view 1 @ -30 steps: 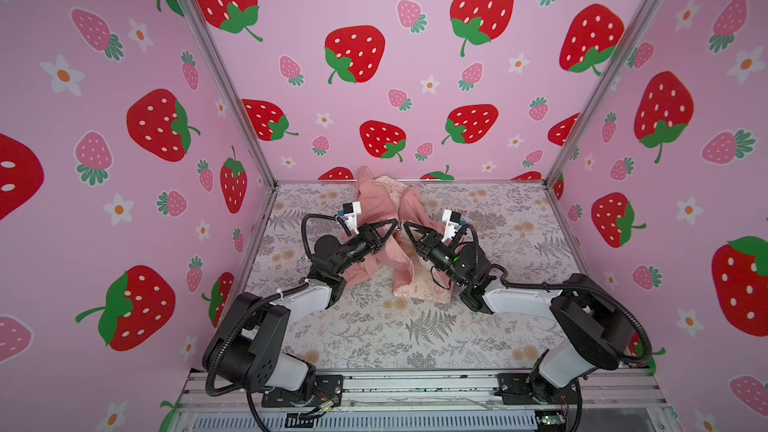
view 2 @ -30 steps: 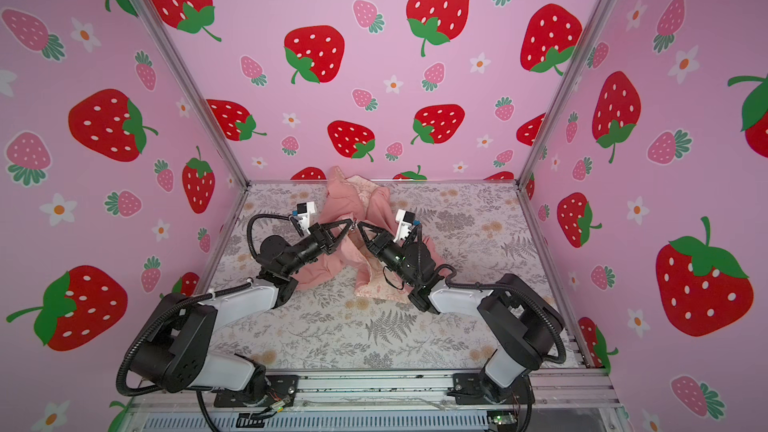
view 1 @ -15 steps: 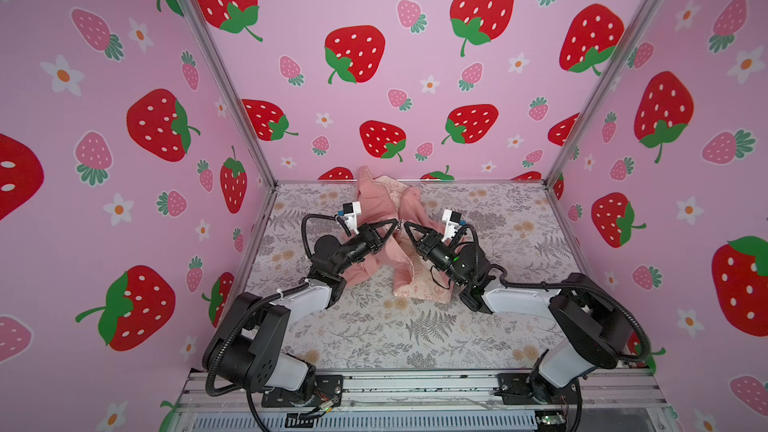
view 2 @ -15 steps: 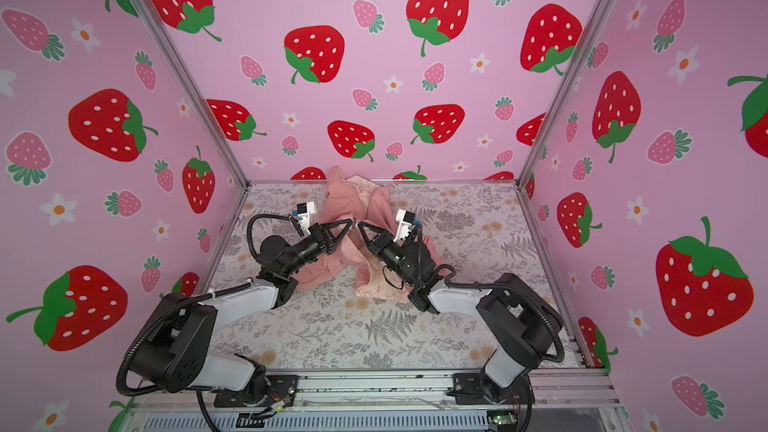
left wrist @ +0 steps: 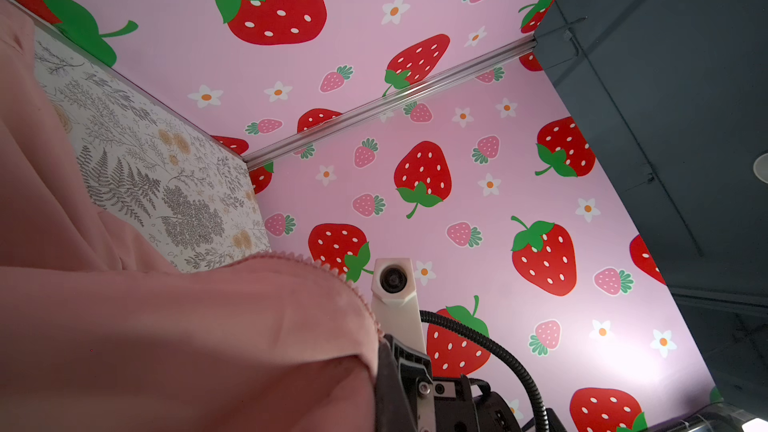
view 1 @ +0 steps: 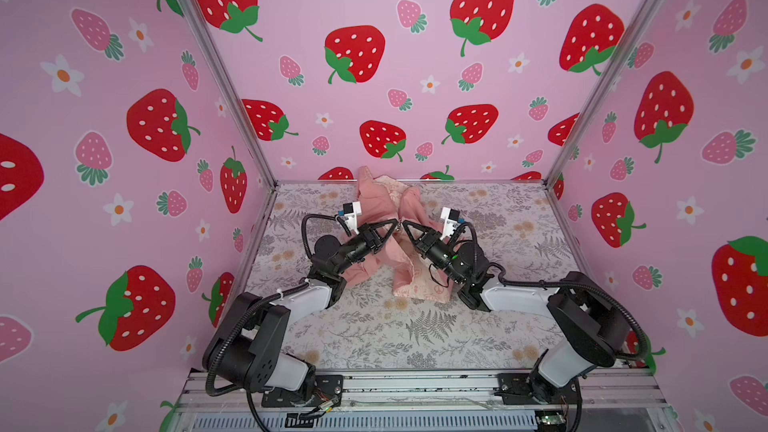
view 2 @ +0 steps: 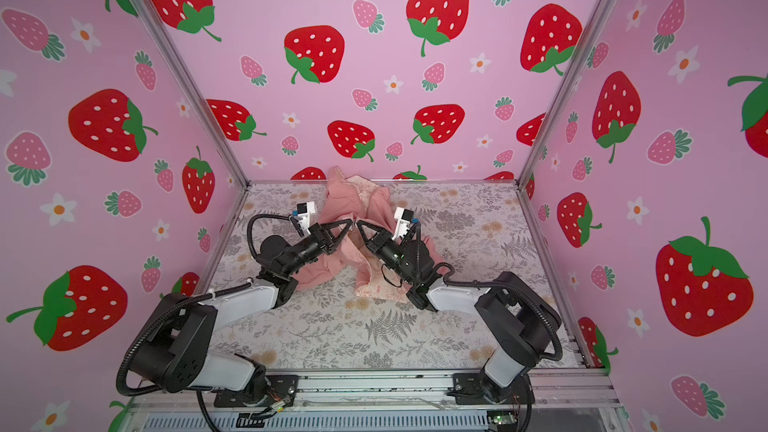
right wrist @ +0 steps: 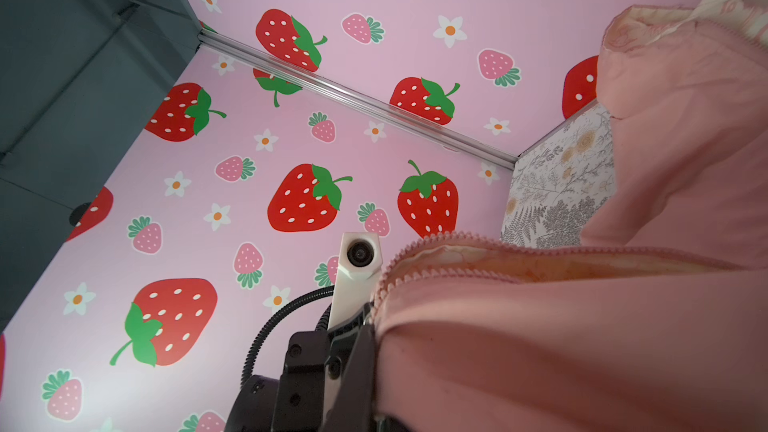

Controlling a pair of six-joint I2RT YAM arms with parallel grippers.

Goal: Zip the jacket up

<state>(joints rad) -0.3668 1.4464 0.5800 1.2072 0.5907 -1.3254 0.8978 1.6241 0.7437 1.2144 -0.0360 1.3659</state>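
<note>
The salmon-pink jacket lies crumpled at the back middle of the table, its front edges drawn up between the arms. In both top views my left gripper and right gripper meet tip to tip above the table, each shut on a pink front edge. In the left wrist view jacket fabric with zipper teeth hides my own fingers. In the right wrist view the jacket, its zipper teeth and cream lining do the same.
A floral-print cover spreads over the table. Strawberry-print walls close in the back and both sides, and a metal rail runs along the front. Each wrist view shows the other arm's white camera mount.
The right gripper's jaws have closed onto the jacket's edge. The left gripper has stayed shut, and neither arm has visibly shifted.
</note>
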